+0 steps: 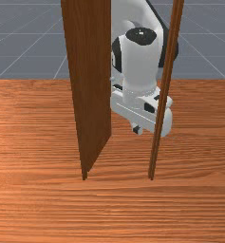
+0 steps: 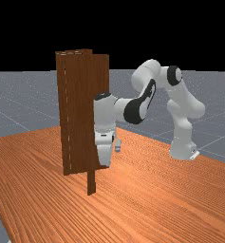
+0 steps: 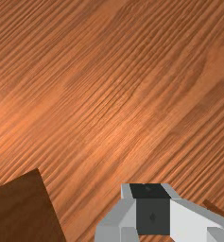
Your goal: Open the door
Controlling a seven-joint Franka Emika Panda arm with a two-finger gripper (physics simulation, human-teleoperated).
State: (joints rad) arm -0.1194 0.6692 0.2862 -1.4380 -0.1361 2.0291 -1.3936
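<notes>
Front view: faces arm across table, tipped down. Far view: farther back, side-on, whole arm. Wrist view: closest, aimed down. All share table.

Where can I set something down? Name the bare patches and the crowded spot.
In the front view, bare table lies left of the wide panel, right of the narrow post, and in the foreground below their lower ends. Crowded: the gap between panel and post, with the gripper behind.
</notes>
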